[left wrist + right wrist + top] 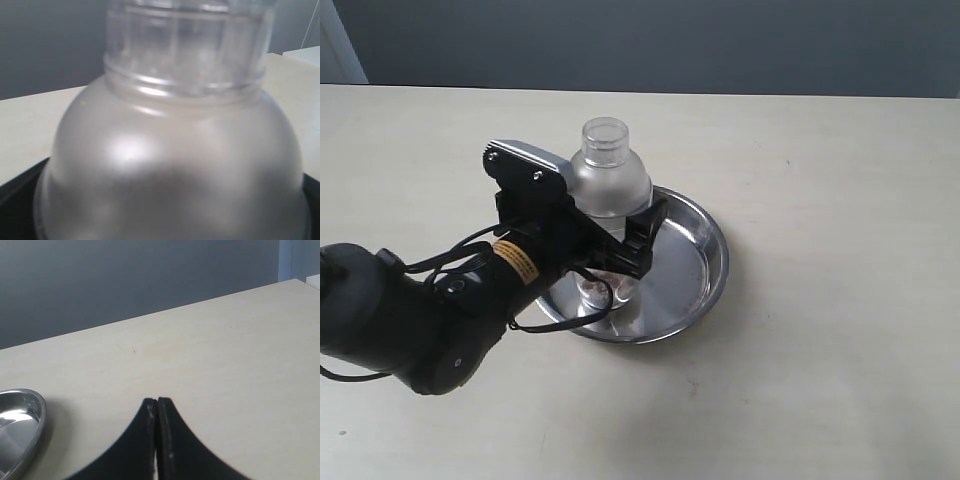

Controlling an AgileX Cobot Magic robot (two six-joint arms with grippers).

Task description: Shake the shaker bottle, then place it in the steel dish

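Observation:
The shaker bottle (pixel 610 185), frosted clear plastic with a domed shoulder and a clear round cap, stands upright inside the steel dish (pixel 713 250); brown and white grains show at its base. My left gripper (pixel 618 252) reaches in from the near left and is open around the bottle's lower body, one black finger (pixel 646 232) showing on its right side. In the left wrist view the shaker bottle (pixel 170 165) fills the picture, with dark fingers (pixel 12 189) at the edges. My right gripper (pixel 157 401) is shut and empty above bare table, with the steel dish (pixel 22 422) off to its side.
The pale wooden table (pixel 820 380) stretches around the dish on all sides. A dark grey wall (pixel 670 40) runs behind the far edge. My left arm (pixel 410 320) and its cables lie over the near-left part of the table.

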